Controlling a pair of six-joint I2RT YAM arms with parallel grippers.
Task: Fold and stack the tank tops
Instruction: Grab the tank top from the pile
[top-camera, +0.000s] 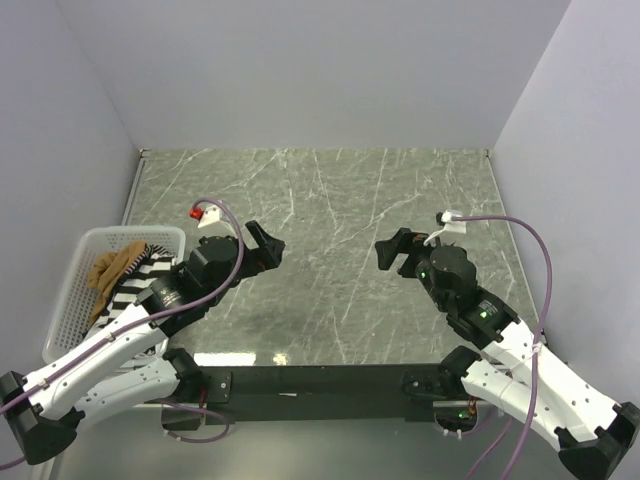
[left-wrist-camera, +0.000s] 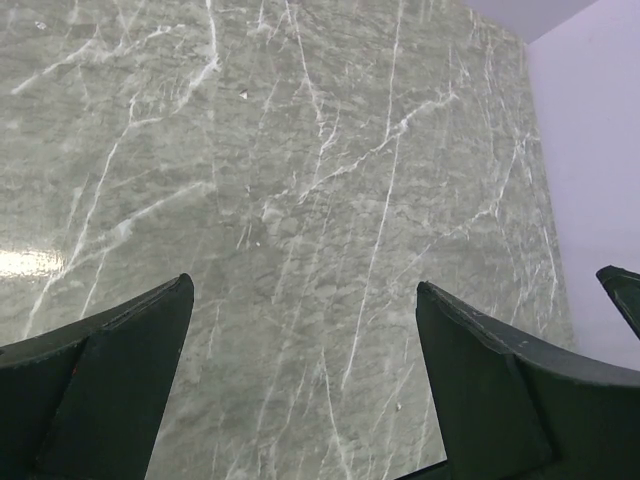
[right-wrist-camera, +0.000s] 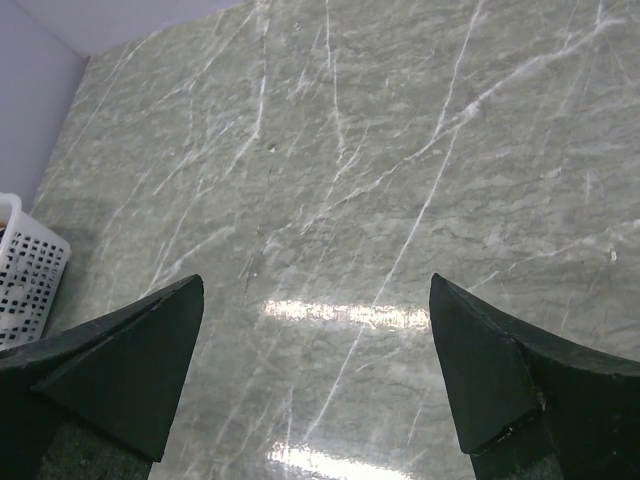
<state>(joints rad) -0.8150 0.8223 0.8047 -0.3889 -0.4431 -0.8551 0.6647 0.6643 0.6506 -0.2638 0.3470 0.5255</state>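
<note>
**A:** How many tank tops (top-camera: 122, 282) can you actually count?

**B:** Two for sure: one tan-brown top (top-camera: 114, 264) and one black-and-white striped top (top-camera: 125, 300). They're bunched in the single white basket (top-camera: 90, 238), well off to the left behind the left gripper (top-camera: 268, 245) jaws. The left arm (top-camera: 110, 345) covers part of the basket, so I can't make out a third.

**A:** And the jaws?

**B:** Both pairs are spread wide, right gripper (top-camera: 388, 252) too, with just the marble table (top-camera: 330, 190) showing between them. The right wrist view cuts the basket off at its edge.
</note>
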